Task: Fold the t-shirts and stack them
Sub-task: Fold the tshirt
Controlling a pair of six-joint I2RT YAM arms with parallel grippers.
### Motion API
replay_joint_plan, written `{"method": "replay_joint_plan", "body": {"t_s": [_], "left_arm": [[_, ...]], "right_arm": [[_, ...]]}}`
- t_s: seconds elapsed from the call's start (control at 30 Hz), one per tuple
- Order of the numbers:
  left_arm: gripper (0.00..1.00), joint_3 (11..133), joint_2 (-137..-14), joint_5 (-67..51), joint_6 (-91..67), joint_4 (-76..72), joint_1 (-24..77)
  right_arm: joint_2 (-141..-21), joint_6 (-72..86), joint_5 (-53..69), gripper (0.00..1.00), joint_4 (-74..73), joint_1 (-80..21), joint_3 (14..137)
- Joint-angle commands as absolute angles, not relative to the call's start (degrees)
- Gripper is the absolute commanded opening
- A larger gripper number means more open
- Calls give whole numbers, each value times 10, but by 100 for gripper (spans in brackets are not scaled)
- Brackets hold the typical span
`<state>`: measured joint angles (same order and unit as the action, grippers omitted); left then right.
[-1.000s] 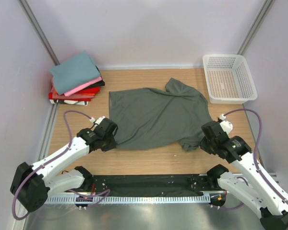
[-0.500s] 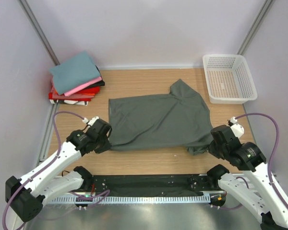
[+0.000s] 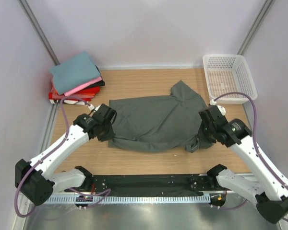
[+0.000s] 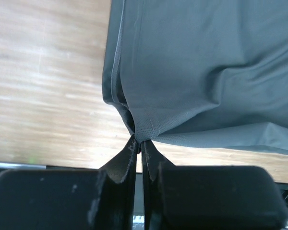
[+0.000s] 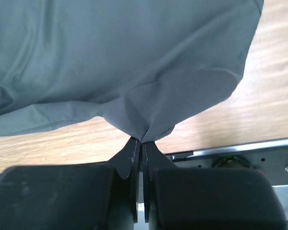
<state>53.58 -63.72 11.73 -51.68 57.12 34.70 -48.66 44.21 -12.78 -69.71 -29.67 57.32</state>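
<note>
A light wood-grain tabletop (image 3: 134,79) fills the middle of the top view, boxed in by plain pale lilac walls (image 3: 149,28) at the back and on both sides, with slanting grey metal posts (image 3: 38,31) in the upper corners. A white lattice basket (image 3: 233,98) sits at the upper right. Along the lower edge run a black rail (image 3: 149,182) and brushed metal sheet (image 3: 149,215), all under soft, even light.

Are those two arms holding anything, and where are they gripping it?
Both hold the grey-green shirt: the left gripper pinches its near left corner, the right gripper its near right edge.
</note>
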Motion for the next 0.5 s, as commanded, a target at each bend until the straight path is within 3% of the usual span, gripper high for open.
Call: {"method": "replay_joint_plan", "body": {"t_s": [0.0, 0.47], "left_arm": [[7, 584, -680, 107, -455, 564, 316], [6, 735, -880, 46, -351, 532, 184]], "right_arm": [[-551, 367, -144, 2, -649, -301, 649], [-830, 243, -213, 3, -544, -256, 763]]}}
